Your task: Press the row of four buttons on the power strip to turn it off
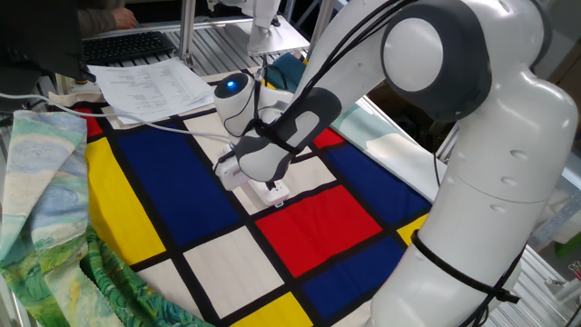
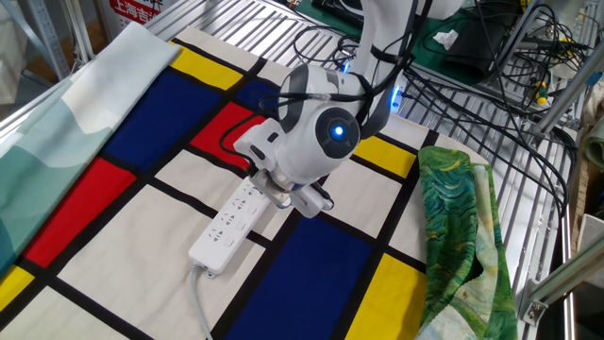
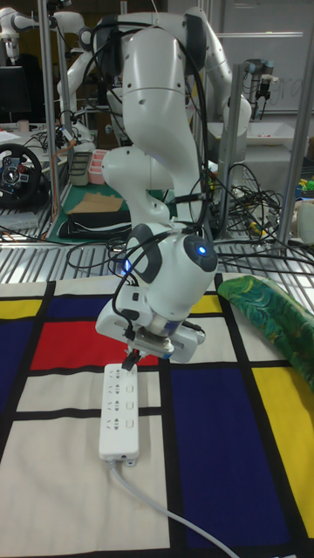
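Little wording is showing legibly enough to read. A red sign (image 2: 135, 10) at the far left edge of the other fixed view is carrying white characters, cropped but legible as "上海吉". Printed sheets (image 1: 150, 86) are lying at the far left of the table in one fixed view, their lines of type too small to resolve. The power strip (image 3: 121, 408) is bearing only unreadable marks.

One white power strip (image 3: 120, 410) with one white cable (image 3: 166, 514); one robot arm (image 3: 166, 174) with one gripper (image 3: 133, 357) at the power strip; other robot arms in the background; one colour-block tablecloth (image 2: 113, 123); one green patterned cloth (image 2: 462, 236); one stack of printed papers (image 1: 150, 86); one keyboard (image 1: 127, 44).
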